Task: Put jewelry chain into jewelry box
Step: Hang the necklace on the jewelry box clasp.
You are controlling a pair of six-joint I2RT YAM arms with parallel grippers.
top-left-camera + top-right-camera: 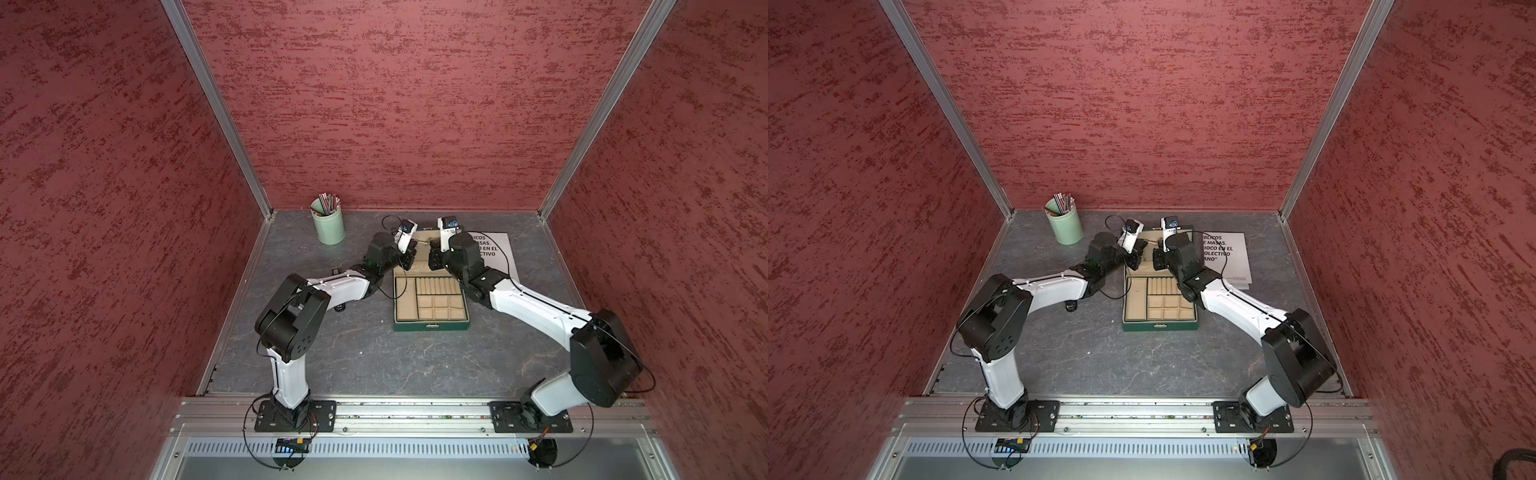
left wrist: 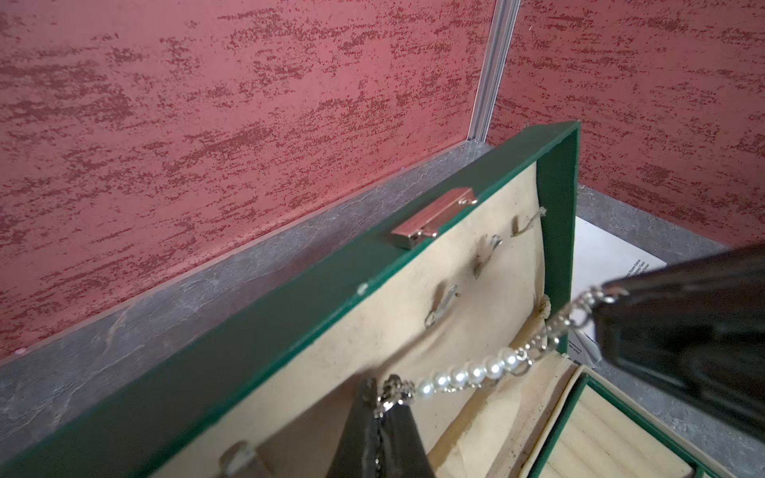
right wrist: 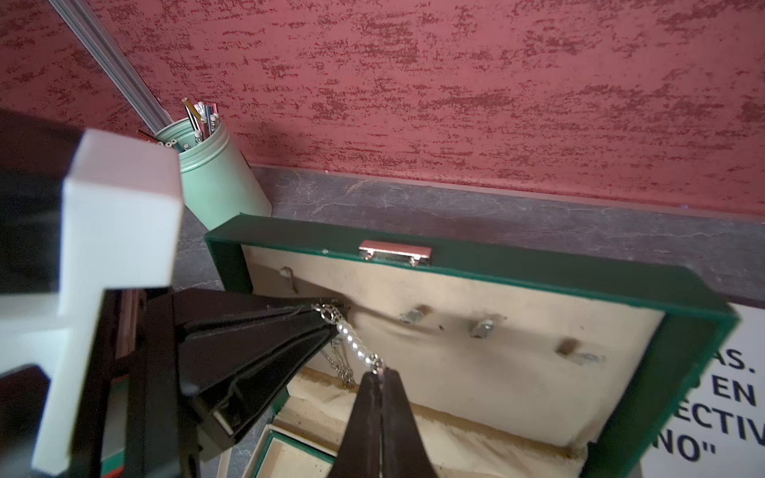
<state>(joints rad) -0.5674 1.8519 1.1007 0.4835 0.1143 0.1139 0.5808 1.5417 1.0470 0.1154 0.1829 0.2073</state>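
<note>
Both claws were closed tight on the jewelry chain [image 2: 476,372]: the left claw [image 2: 381,395] pinched one linked end and the right claw [image 2: 600,300] the other, so the short pearl run hung nearly taut between them, clear of the worktop [image 1: 353,353]. Spare links dangled beneath the left claw in the right wrist view. The jewelry box [image 1: 430,326] stood open, its lid [image 2: 289,314] raised just beyond both claws, with the cream lining and small lid hooks [image 2: 441,306] close behind the chain. The compartments [image 1: 440,305] lay below the claws, towards the arm bases. By my reading the carrying step was in hand and the chain was not yet placed. The next move likely called for hanging it on a hook or lowering it over a compartment, then easing one claw open first so the limp links would not snag
</note>
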